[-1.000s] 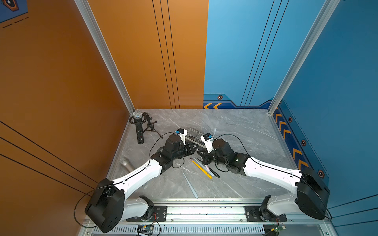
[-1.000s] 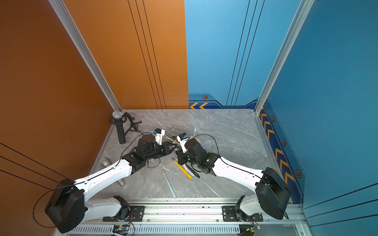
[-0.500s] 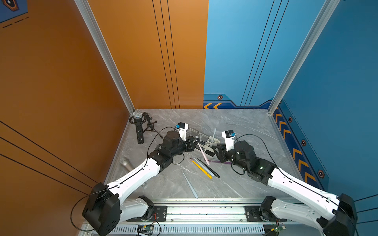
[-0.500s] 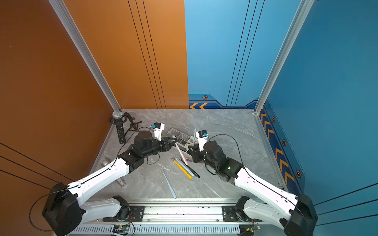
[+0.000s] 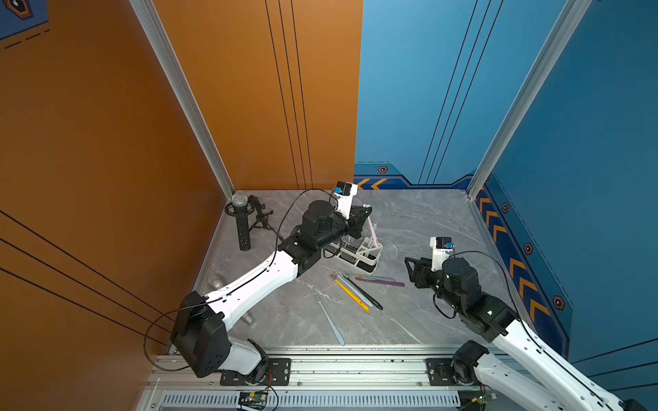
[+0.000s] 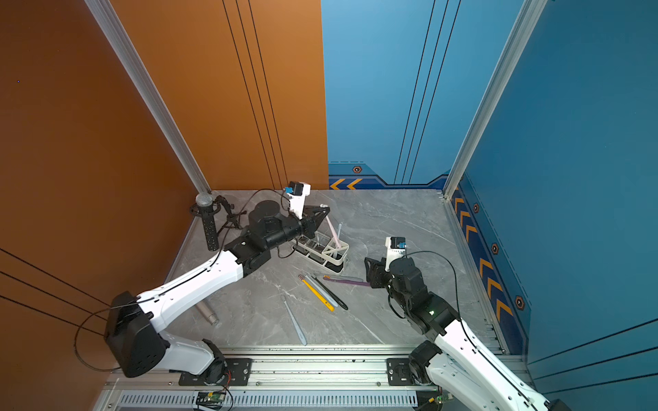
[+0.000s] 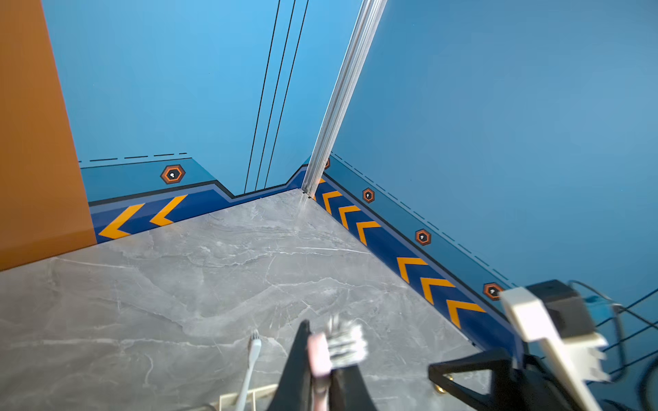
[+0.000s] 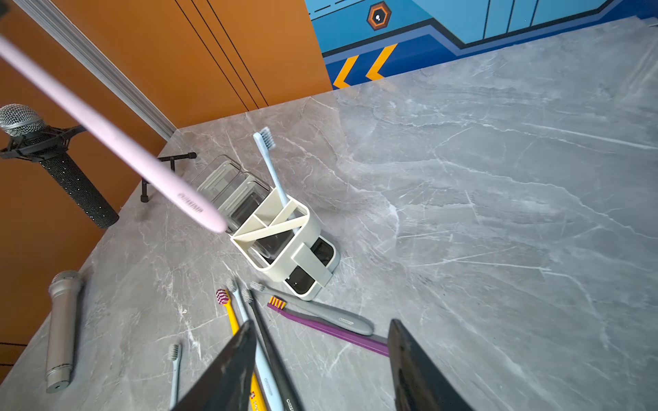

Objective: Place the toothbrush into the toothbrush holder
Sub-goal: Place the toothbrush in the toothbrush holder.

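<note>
Right wrist: pink toothbrush (image 8: 117, 142) w/ embossed handle txt, illegible.

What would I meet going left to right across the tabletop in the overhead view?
The black microphone on its stand → the white toothbrush holder → the right gripper, open over the table.

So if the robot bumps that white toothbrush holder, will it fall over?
Probably not easily: the toothbrush holder is long and low, with a wide base. It looks like thin plastic, so it is likely light and may slide on the smooth table instead. The blue toothbrush leaning in it could wobble or tip out.
</note>
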You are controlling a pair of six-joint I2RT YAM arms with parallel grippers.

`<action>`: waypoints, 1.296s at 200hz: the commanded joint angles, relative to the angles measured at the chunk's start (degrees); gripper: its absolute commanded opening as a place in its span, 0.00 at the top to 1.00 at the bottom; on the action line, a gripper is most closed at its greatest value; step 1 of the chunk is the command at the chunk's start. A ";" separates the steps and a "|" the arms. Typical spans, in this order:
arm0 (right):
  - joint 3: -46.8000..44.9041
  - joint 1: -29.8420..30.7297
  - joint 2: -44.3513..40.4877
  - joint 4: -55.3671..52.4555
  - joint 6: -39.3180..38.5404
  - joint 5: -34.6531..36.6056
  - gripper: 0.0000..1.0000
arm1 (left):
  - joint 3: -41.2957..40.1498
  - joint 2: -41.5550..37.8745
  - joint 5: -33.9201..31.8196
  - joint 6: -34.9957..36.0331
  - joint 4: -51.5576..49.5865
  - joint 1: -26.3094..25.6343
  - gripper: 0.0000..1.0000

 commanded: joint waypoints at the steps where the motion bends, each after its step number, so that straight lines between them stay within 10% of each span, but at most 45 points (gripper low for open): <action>1: -1.05 -0.78 -4.39 -3.01 -0.21 2.50 0.34 | 2.29 3.06 -2.15 7.70 0.91 -0.64 1.00; 93: -2.82 -6.66 -9.56 -7.37 -1.92 -0.91 0.27 | 3.23 6.06 -10.70 18.64 1.34 -3.03 1.00; 259: -3.34 -8.90 -7.59 -7.07 -2.19 -1.17 0.27 | -1.46 13.49 -14.36 14.51 6.63 -3.64 1.00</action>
